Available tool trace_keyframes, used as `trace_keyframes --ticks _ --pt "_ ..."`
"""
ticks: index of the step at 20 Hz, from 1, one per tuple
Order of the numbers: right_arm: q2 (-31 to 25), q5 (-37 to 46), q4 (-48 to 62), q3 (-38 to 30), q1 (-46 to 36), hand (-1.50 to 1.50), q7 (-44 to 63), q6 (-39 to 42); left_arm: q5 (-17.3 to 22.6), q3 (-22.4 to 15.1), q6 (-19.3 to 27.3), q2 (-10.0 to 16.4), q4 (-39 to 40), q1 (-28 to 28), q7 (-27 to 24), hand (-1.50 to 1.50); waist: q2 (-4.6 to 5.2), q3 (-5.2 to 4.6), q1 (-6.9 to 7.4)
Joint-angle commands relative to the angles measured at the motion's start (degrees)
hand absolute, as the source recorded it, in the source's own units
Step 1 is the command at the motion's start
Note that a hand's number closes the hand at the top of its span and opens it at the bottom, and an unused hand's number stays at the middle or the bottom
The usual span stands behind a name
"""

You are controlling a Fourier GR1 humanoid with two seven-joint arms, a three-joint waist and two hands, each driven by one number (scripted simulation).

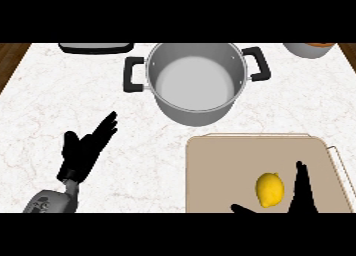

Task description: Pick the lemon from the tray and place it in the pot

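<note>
Head view shows the lemon [269,190] lying on the beige tray [225,165], well short of the steel pot [198,113] standing beyond it on the tabletop [33,100]. The right hand [303,194] has its fingers spread wide, just beside the lemon and not closed on it. The left hand [81,150] rests left of the tray with straight fingers, holding nothing.

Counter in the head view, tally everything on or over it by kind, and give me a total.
pot: 1
tray: 1
lemon: 1
robot hand: 2, left robot hand, right robot hand
cut-off item at the far edge: 2, dark item, grey vessel
total: 7
</note>
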Motion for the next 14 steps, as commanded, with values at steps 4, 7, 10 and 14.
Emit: trace_keyframes --ticks 4,7,10,14 --pt "-0.9 -14.0 4.7 -3.5 -1.0 -1.5 -9.5 -10.0 -1.3 -0.2 -0.4 -1.0 -2.5 2.5 0.7 0.0 0.0 0.03 0.26" --pt "-1.4 -20.7 10.6 -4.3 -0.4 -1.5 -17.3 -14.3 -2.4 1.1 -1.8 -1.1 2.4 2.0 -3.6 0.0 0.05 0.01 0.1" --pt "-1.3 -27.9 15.3 -7.2 -2.8 -1.5 -21.9 -14.9 -1.9 2.4 -1.9 -1.3 0.6 0.1 -0.2 0.0 0.05 0.02 0.19" --pt "-1.8 -34.1 17.9 -7.3 -1.0 -1.5 -30.8 -15.5 -4.3 1.8 -1.6 -3.8 0.6 0.9 -1.3 0.0 0.02 0.0 0.13"
